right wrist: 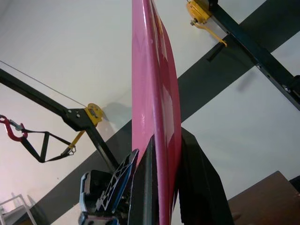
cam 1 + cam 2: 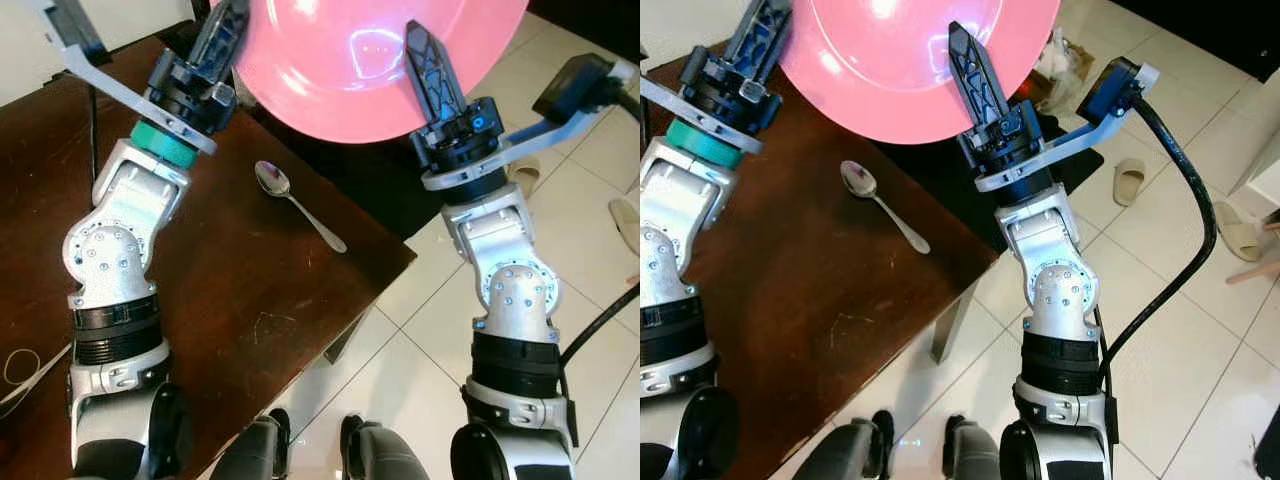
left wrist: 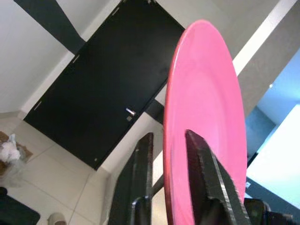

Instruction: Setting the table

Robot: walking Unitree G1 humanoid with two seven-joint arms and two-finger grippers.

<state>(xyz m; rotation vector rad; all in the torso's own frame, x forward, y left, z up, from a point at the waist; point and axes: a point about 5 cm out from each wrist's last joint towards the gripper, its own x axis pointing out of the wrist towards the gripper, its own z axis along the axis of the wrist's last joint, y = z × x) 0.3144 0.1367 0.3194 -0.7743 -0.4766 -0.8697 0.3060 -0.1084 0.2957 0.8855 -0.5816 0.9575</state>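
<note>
A pink plate (image 2: 340, 50) is held up in the air, tilted toward the head camera, over the far corner of a dark brown wooden table (image 2: 230, 290). Only the right gripper holds it by the rim. The right gripper (image 2: 432, 70) is clamped on the plate's near right edge: the right wrist view shows the rim edge-on, pinched between its two black fingers (image 1: 199, 187). The left gripper (image 2: 222, 35) is open at the left edge, and the left wrist view shows the rim passing between its fingers (image 3: 206, 178), one on each side of the plate.

On the tabletop below the plate lies a metal spoon (image 2: 298, 205), bowl toward the far side and handle pointing toward the table's right edge, well apart from both arms. A pale looped cord (image 2: 22, 370) rests on the table near the left arm's lower part.

Right of the table the floor is pale tile (image 2: 420, 330). Beige slippers (image 2: 1130, 180) lie on it. A black door (image 3: 93, 93) shows in the left wrist view, set in a light wall.
</note>
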